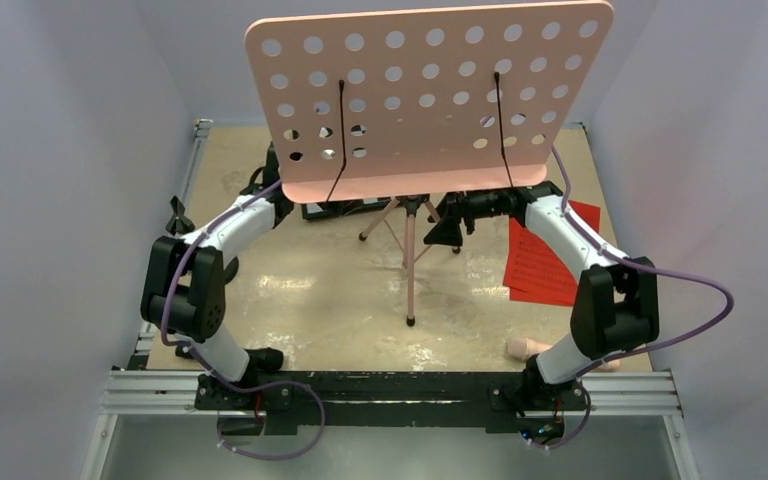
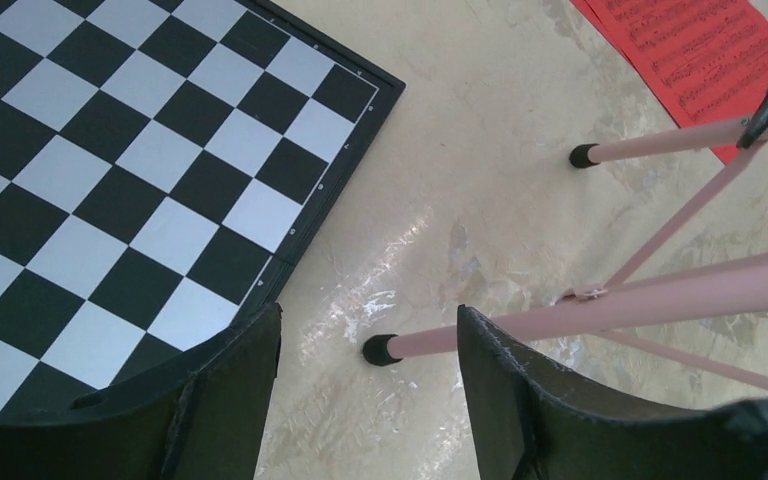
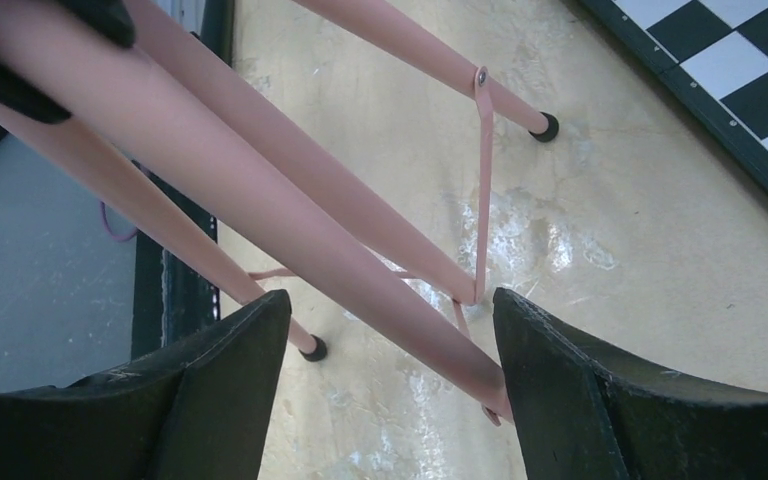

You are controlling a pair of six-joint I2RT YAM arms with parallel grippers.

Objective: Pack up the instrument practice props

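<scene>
The pink music stand rises at mid table, and its perforated desk [image 1: 430, 90] covers the far half. Its thin tripod legs [image 1: 410, 270] spread below. My left gripper [image 2: 369, 310] hangs open above the floor. One pink leg [image 2: 660, 300] runs behind its right finger, and that leg's black foot cap [image 2: 382, 348] shows in the gap. My right gripper [image 3: 391, 295] [image 1: 438, 228] is open astride a thick pink tube of the stand [image 3: 290, 190], with space on both sides. Red printed sheets [image 1: 540, 262] [image 2: 705, 45] lie at the right. A peach tube [image 1: 526, 347] lies by the right arm's base.
A black-and-white chessboard [image 2: 130, 170] [image 3: 740, 70] lies flat at the back, mostly under the desk in the top view. A small black peg-like object [image 1: 177, 214] stands at the left table edge. White walls close in on three sides.
</scene>
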